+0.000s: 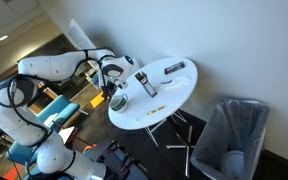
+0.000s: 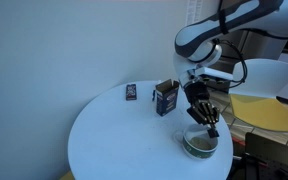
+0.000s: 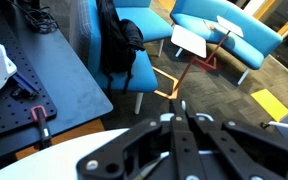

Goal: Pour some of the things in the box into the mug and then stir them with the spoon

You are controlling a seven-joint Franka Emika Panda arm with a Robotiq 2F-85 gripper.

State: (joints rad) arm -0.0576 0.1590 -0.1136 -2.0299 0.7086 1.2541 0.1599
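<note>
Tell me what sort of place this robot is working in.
Probably an office lounge or break area: a round white table, blue cushioned chairs on carpet, and a grey bin beside the wall.

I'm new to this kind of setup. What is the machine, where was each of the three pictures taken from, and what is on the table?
The machine is a white jointed robot arm ending in a two-fingered pincer. Two pictures come from cameras standing apart from the robot, at different spots in the room. The third comes from a camera on the arm's wrist and looks past the fingers toward blue chairs.

On the round white table are a small dark box, a green-banded white mug and a flat dark packet with white lettering. The pincer hangs over the mug, its fingers nearly together. It most likely holds something thin.
</note>
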